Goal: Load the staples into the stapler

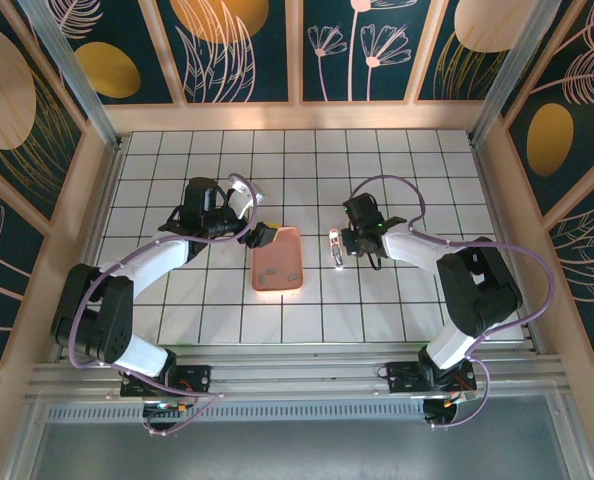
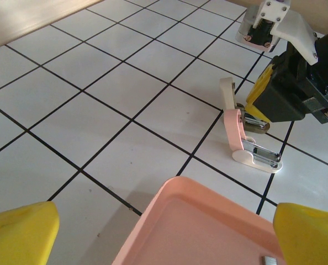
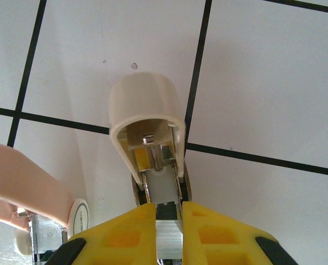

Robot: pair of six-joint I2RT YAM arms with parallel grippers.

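stapler [image 1: 335,248] open at 3 o'clock of tray [image 1: 289,250], your right gripper [image 3: 169,221] pinching staples [image 3: 169,240] at its channel, apparently not yet seated; left gripper [image 1: 262,237] wide.

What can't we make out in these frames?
- Tray contents: too small in the top view; the left wrist view's bottom edge cuts the tray, leaving one grey sliver.
- Staples: length unknown; right gripper fingers flank them, and the right wrist view's bottom edge cuts them off.
- Stapler channel: loaded or not unclear; shadowed in the right wrist view, too small from the top.
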